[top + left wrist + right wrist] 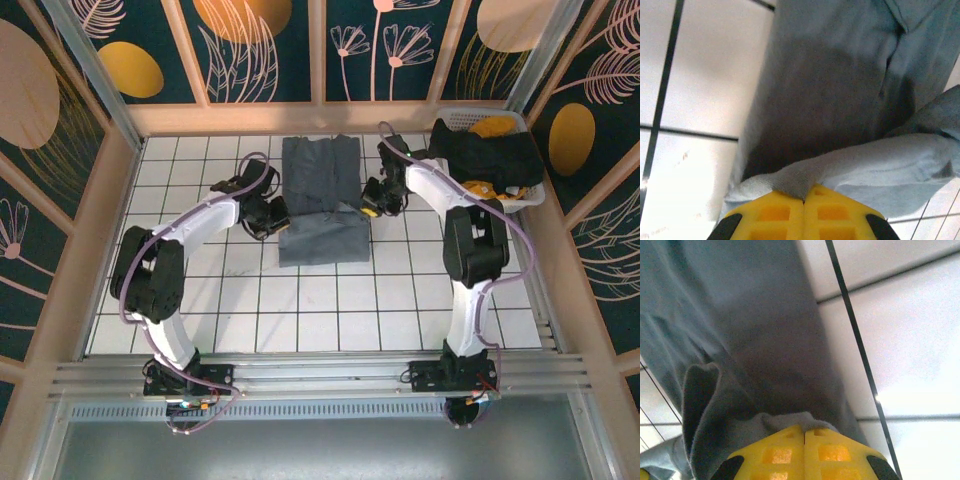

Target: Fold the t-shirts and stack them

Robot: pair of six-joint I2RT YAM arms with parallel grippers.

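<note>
**Slate tee pinched at both side edges, mid-fold**

The blue-grey t-shirt (320, 165) is spread on the white tiled table (200, 310), toward 12 o'clock from its centre, with its near part already doubled over. The left gripper (804, 200) is closed on a pinch of cloth at the shirt's 9 o'clock edge. The right gripper (804, 432) is clamped on the 3 o'clock edge. The fabric is judged light, limp and not fragile. It is expected to sag between holds and wrinkle easily, so both edges are best lifted level and together. Thin hems may slip from a shallow pinch. A black t-shirt (495, 155) and a mustard t-shirt (492, 127) are heaped in the white basket (528, 200) at 2 o'clock.
</note>
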